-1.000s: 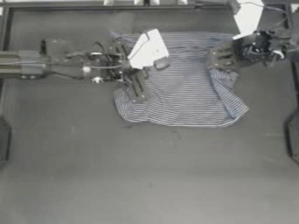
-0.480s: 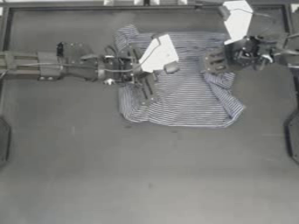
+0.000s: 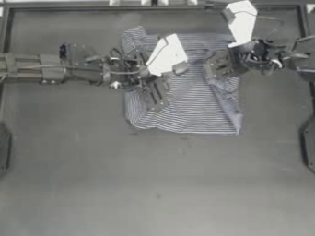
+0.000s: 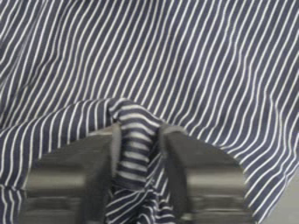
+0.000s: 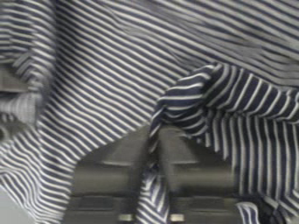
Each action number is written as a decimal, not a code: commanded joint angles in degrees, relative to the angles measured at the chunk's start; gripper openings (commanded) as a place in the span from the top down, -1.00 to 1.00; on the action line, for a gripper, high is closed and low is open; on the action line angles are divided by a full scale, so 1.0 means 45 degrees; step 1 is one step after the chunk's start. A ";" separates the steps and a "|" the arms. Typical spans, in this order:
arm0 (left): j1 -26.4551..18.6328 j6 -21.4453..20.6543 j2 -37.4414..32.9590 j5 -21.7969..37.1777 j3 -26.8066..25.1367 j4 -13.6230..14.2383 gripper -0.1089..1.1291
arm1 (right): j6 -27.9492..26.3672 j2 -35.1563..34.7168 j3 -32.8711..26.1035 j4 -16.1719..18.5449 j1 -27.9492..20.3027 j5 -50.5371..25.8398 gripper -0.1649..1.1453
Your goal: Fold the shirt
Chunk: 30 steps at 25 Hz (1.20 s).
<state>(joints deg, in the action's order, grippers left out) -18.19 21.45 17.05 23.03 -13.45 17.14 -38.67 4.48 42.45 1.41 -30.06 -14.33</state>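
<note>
Lying on: the soft short-sleeved shirt (image 3: pixel 184 99) with fine navy-and-white stripes is resting on the dark grey table (image 3: pixel 154 184), in the far half and a little right of the middle.
Shape of the cloth: its near part is spreading flat toward the table's middle, while the far part is bunching up between the two arms; stripes are running in different directions where the fabric is folding over itself.
Left gripper (image 3: pixel 148 85): it is reaching in from the left side and sitting over the shirt's left portion. The left wrist view is showing the left gripper (image 4: pixel 139 140) with its two dark jaws parted around a raised fold of striped cloth, the fold standing up between them and the rest of the shirt stretching away beyond.
Right gripper (image 3: pixel 223 64): it is coming in from the right side at the shirt's far right part. The right wrist view is showing the right gripper (image 5: pixel 153 148) with jaws nearly together, pinching a thin ridge of striped fabric that is puckering just above them.
Between the arms: the cloth is lying on the table, both pincers at it well apart from each other.
</note>
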 commanded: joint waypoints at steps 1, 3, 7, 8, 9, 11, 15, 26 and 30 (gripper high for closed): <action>-0.0098 -0.0020 -0.0586 -0.0117 0.0312 0.0020 -0.40 | 0.0273 0.0234 -0.0254 -0.0078 0.0020 0.0195 -0.52; -0.0098 -0.0059 -0.0684 -0.0195 0.0312 0.0020 -0.41 | 0.0273 0.0234 -0.0293 -0.0059 0.0020 0.0195 -0.56; -0.0215 -0.0156 -0.0898 -0.0234 0.0312 0.0020 -0.42 | 0.0293 0.0293 -0.0313 -0.0020 0.0020 0.0176 -0.56; -0.0234 -0.0176 -0.0957 -0.0215 0.0312 0.0020 -0.42 | 0.0293 0.0312 -0.0313 0.0000 0.0020 0.0195 -0.56; -0.0254 -0.0215 -0.1016 -0.0215 0.0312 0.0039 -0.42 | 0.0293 0.0332 -0.0313 0.0020 0.0020 0.0195 -0.56; -0.0293 -0.0391 -0.1152 -0.0215 0.0312 0.0039 -0.42 | 0.0313 0.0430 -0.0352 0.0039 0.0020 0.0176 -0.56; -0.0371 -0.1133 -0.1523 -0.0020 0.0312 0.0039 -0.47 | 0.0313 0.0801 -0.0430 0.0156 0.0020 0.0098 -0.56; -0.0332 -0.3047 -0.2793 0.1172 0.0312 -0.0020 -0.71 | 0.0820 0.2422 -0.0625 0.2012 0.0547 -0.1172 -0.56; 0.0059 -0.3691 -0.3125 0.2246 0.0312 -0.0117 -0.82 | 0.1875 0.3125 -0.0625 0.2109 0.1016 -0.1621 -0.59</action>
<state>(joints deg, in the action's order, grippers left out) -18.90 5.45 7.82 31.46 -13.45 16.96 -31.55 15.91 41.13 10.63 -26.28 -21.01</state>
